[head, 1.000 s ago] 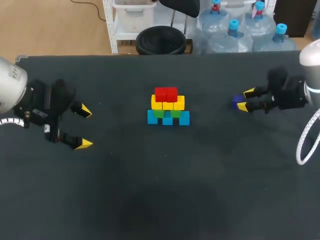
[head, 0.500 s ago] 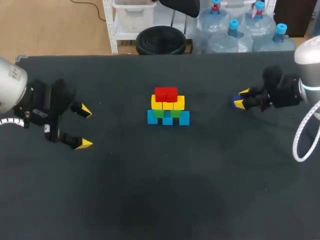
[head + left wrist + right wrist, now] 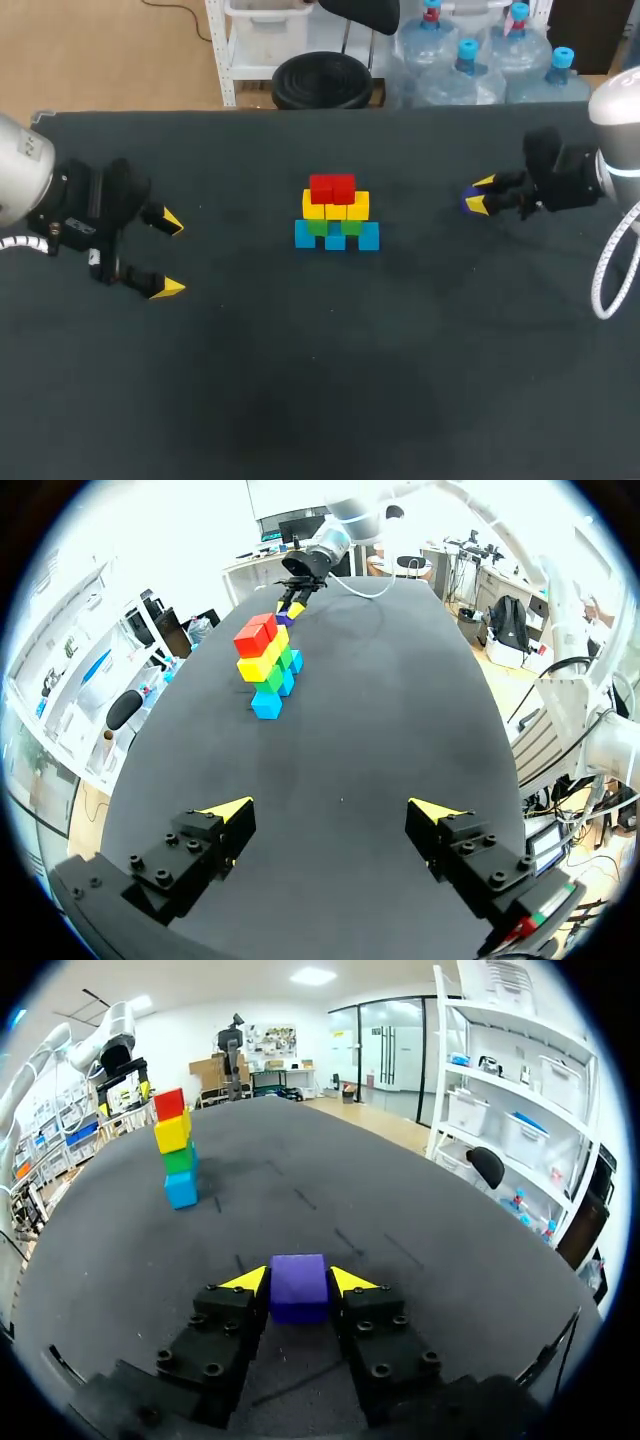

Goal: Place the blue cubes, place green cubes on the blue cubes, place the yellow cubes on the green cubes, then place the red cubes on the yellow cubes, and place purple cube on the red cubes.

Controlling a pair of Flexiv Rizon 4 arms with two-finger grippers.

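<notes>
Right gripper: we have it clamped on the purple cube, one yellow tip pressed against each side of it and the fingers narrow.
Purple cube: it sits square between our right fingers. In the head view only a sliver of it shows at the tips, and we cannot tell whether it touches the table.
Right arm: it comes in from the right edge, and its gripper points toward the middle of the table, well apart from the built cubes.
Left gripper: we hold it spread wide, with nothing between the fingers and only bare cloth ahead of them.
Left arm: it comes in from the left edge, with its gripper well above the left part of the table, well apart from the cubes.
Red cubes: the top layer at the table's middle, resting on the yellow cubes.
Green cubes: just under the yellow layer, mostly hidden by it from above.
Blue cubes: the bottom row, standing on the table and reaching out wider than the green layer on both sides.
</notes>
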